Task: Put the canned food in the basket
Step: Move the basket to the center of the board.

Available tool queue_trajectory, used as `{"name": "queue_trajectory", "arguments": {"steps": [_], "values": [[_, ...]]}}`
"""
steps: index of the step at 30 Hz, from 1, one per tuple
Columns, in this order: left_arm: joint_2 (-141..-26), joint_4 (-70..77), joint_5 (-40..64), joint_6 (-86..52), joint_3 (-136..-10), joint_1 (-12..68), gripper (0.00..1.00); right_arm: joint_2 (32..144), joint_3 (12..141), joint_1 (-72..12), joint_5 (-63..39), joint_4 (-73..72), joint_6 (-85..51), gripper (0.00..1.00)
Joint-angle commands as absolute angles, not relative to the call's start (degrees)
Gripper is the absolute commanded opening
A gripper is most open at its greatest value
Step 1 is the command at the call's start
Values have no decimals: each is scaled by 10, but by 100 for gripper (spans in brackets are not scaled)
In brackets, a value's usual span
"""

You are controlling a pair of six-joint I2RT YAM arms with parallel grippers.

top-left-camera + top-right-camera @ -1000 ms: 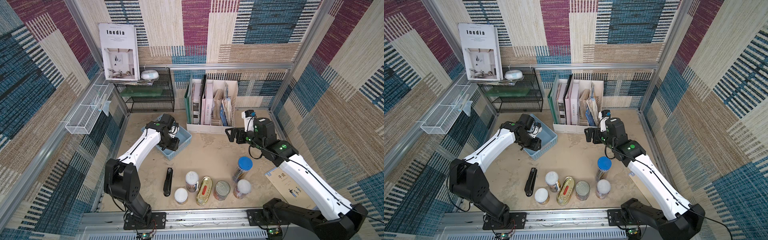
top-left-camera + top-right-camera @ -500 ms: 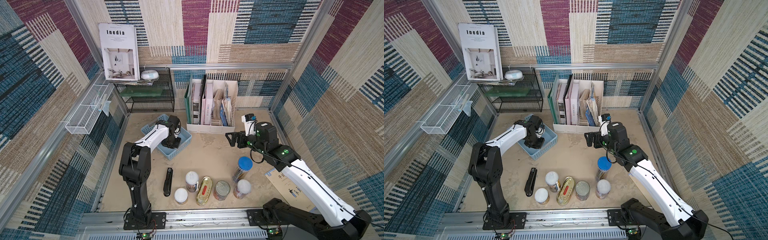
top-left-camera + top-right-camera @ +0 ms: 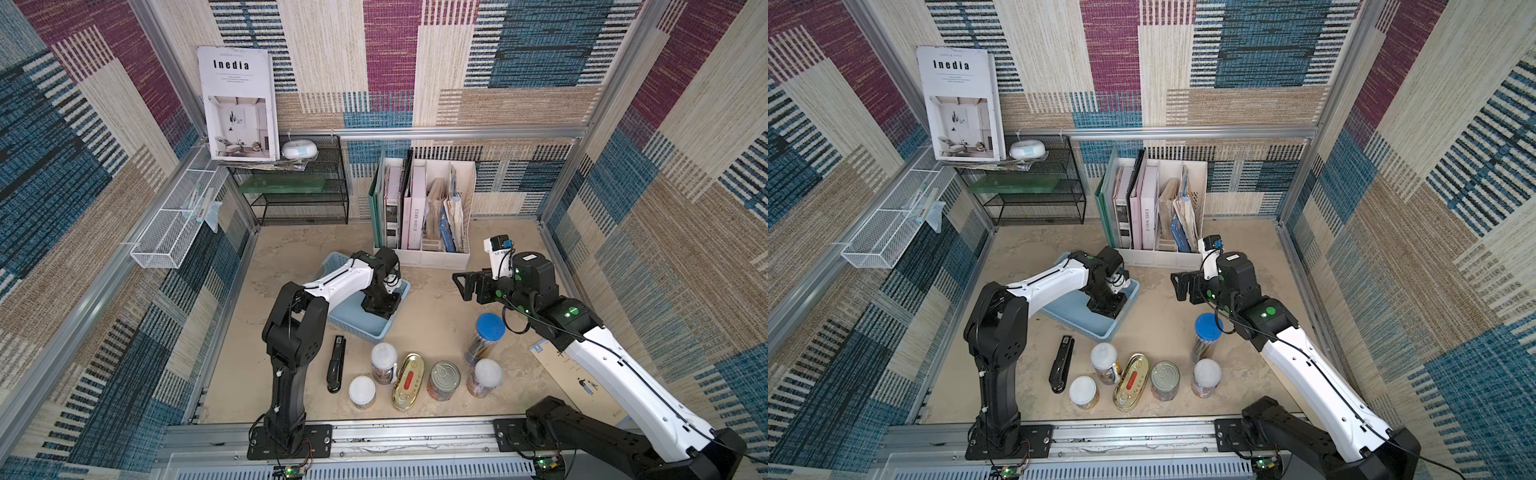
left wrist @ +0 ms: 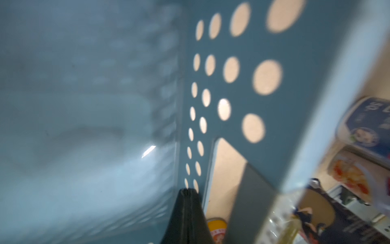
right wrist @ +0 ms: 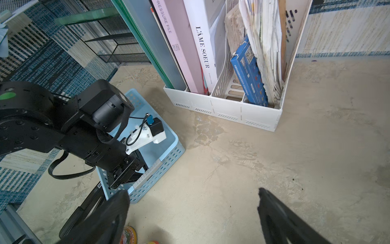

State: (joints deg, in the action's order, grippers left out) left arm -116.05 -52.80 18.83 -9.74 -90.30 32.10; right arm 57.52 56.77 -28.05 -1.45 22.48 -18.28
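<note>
The left hand (image 3: 376,308) now sits shut, lower inside the basket (image 3: 359,327), which lies shifted toward the canned food (image 3: 444,380); the right hand (image 3: 459,286) hangs slightly forward.

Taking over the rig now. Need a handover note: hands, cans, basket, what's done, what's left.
Left hand: shut, no can in it, down inside the basket by its perforated wall.
Right hand: open, empty, hovering over the table near the file holder.
Cans: oval gold tin, pull-tab can and white-lidded jars all sit on the table in front of the basket.
Done: nothing binned.
Left: all five.
</note>
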Motion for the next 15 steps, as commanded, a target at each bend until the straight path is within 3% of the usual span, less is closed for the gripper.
{"name": "queue_trajectory", "arguments": {"steps": [1, 15], "values": [[-1186, -519, 245, -135, -949, 339, 6, 568, 553, -281, -3, 207, -183, 99], [-1337, -521, 295, -188, -1162, 374, 11, 544, 510, -280, 42, 192, -187, 99]]}}
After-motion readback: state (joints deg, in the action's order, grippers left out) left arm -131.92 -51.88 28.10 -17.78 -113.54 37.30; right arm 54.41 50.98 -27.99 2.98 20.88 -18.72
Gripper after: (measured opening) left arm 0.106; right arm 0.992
